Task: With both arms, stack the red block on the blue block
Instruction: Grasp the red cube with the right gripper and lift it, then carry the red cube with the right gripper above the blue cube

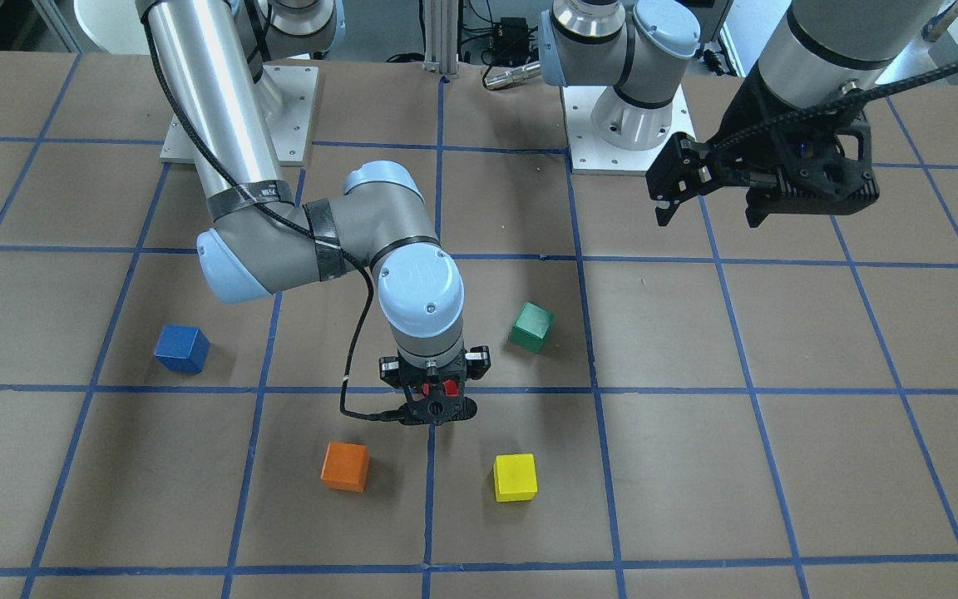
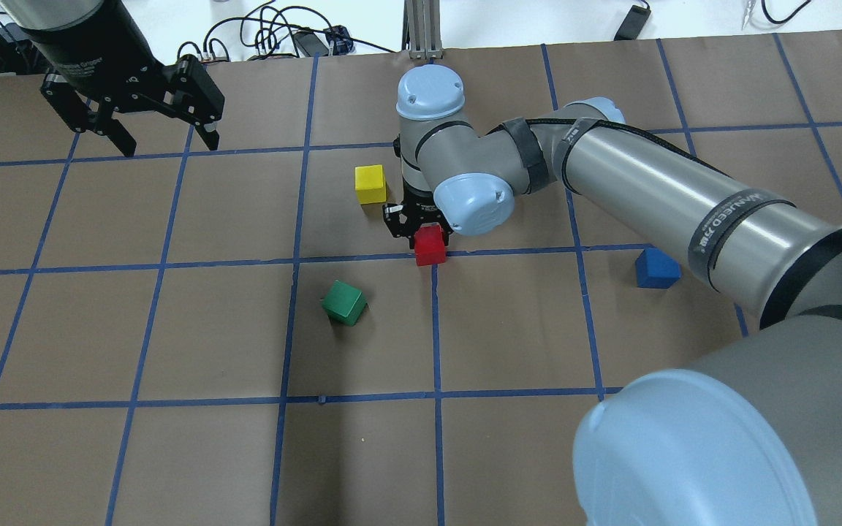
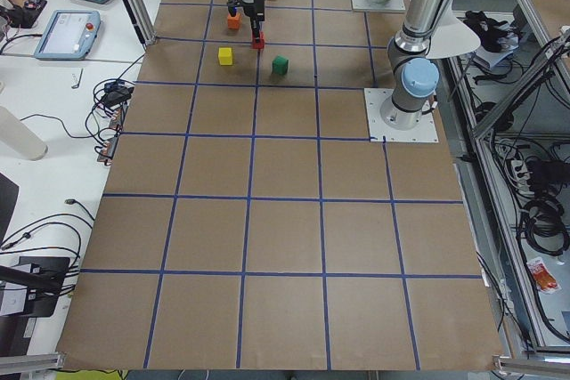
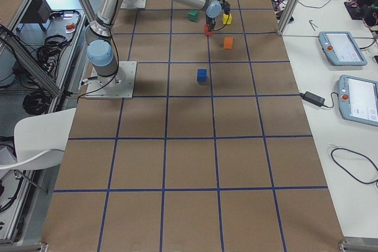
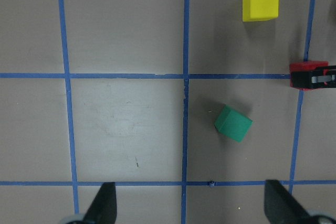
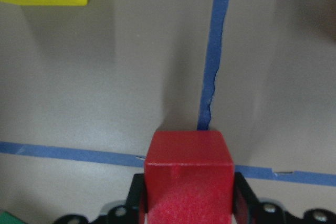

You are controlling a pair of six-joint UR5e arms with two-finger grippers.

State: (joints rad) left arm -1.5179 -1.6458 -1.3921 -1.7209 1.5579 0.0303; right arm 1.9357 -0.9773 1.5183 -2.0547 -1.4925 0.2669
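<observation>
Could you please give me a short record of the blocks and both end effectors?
Red block: between the fingers of the right end effector, over a blue tape line.
Blue block: on the table to the robot's right, nothing on it.
Left end effector: open, empty, off to the robot's left.
Others: green block, yellow block, orange block, each apart on the table.

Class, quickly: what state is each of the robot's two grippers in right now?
Left gripper: open, holding nothing.
Right gripper: closing on the small matte red cube.
</observation>
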